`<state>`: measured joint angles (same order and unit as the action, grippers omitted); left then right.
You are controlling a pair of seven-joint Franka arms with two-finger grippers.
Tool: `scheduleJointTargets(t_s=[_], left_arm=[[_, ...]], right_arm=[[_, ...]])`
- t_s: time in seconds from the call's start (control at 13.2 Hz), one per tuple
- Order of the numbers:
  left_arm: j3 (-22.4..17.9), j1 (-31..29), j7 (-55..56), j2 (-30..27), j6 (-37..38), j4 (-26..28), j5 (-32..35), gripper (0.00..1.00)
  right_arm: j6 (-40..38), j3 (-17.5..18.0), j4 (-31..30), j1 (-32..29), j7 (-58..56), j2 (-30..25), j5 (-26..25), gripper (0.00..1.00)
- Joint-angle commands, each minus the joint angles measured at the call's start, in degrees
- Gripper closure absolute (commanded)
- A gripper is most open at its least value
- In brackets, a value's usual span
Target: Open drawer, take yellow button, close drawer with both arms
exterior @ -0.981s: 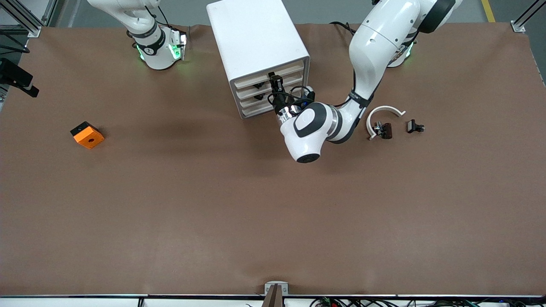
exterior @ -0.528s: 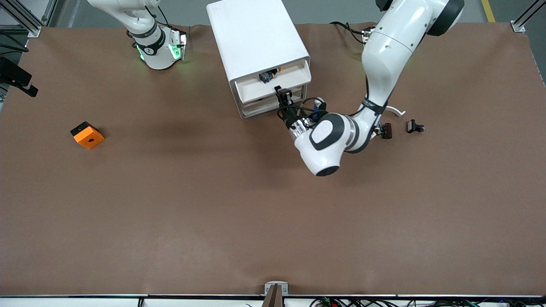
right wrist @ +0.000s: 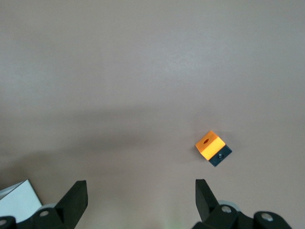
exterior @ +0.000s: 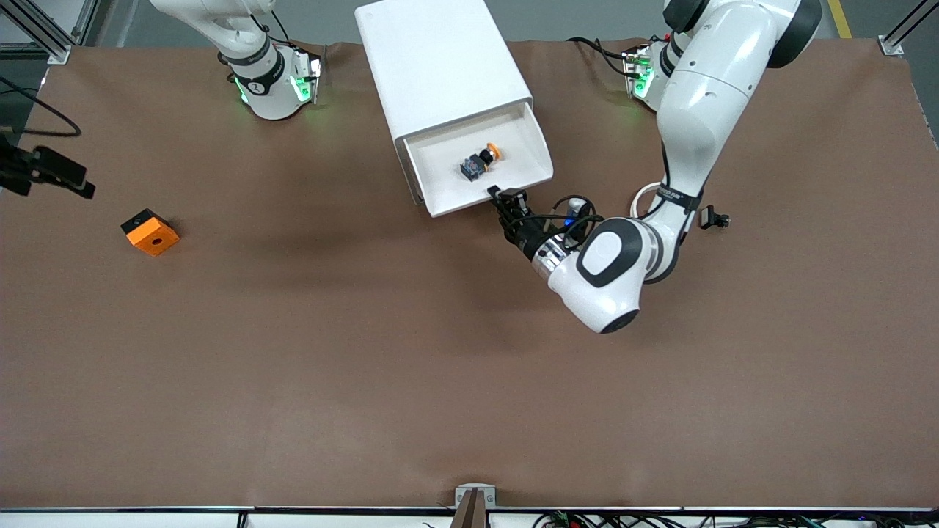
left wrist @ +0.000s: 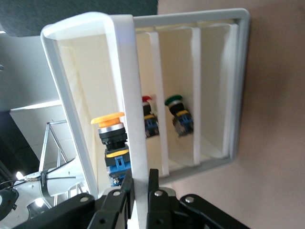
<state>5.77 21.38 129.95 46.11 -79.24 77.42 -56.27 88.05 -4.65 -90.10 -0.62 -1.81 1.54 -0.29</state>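
My left hand (exterior: 496, 193) is clenched on the front wall of the pulled-out top drawer (exterior: 524, 179) — the button (exterior: 480, 159) lies inside it, on its side. My right hand (right wrist: 138, 195) is coming down, released, high over the worktop (exterior: 367, 352) above the orange block (exterior: 150, 232).

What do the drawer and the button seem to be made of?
Drawer: probably moulded plastic, white, smooth and matte, with thin walls and rounded corners. Button: likely plastic; glossy orange-yellow cap, black body, blue base. A silvery ring under the cap may be metal.
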Motion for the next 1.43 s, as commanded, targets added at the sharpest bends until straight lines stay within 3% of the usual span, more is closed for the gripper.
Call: scheduleJointTargets(t_s=[0.0, 0.15, 0.23, 0.3, 0.6, 1.06, 1.36], left_arm=[[0.0, -2.6, -5.2, 0.8, -4.2, -2.3, -0.9, 1.0], [0.0, -2.8, -5.2, 0.8, -5.9, -2.4, -0.9, 1.0], [0.1, -2.7, -5.2, 0.8, -6.5, -2.4, -0.9, 0.74], [0.1, -2.7, -5.2, 0.7, -6.5, -2.4, -0.9, 0.01], [-0.1, -2.9, -5.3, 0.6, -6.5, -6.0, -0.5, 0.0], [-8.4, -2.9, -22.7, -2.0, -6.3, -9.1, 0.2, 0.0], [-10.1, -3.4, -35.8, -8.8, -6.3, -9.0, 11.1, 0.0]], right_arm=[[1.3, -0.2, 2.2, 0.5, -0.6, 6.8, -1.6, 0.0], [1.4, -0.1, 2.5, 1.0, -1.0, 6.8, -1.5, 0.0], [1.3, 0.0, 2.5, 1.7, 2.2, 6.8, -0.4, 0.0], [1.4, 0.0, 2.5, 3.9, 8.2, 6.8, 0.6, 0.0], [1.5, 0.0, 2.1, 17.4, 35.5, 6.7, 2.7, 0.0], [7.5, 0.0, 1.4, 36.7, 70.8, 7.2, 5.5, 0.0], [13.7, -0.1, 1.7, 46.5, 89.2, 11.4, 5.4, 0.0]])
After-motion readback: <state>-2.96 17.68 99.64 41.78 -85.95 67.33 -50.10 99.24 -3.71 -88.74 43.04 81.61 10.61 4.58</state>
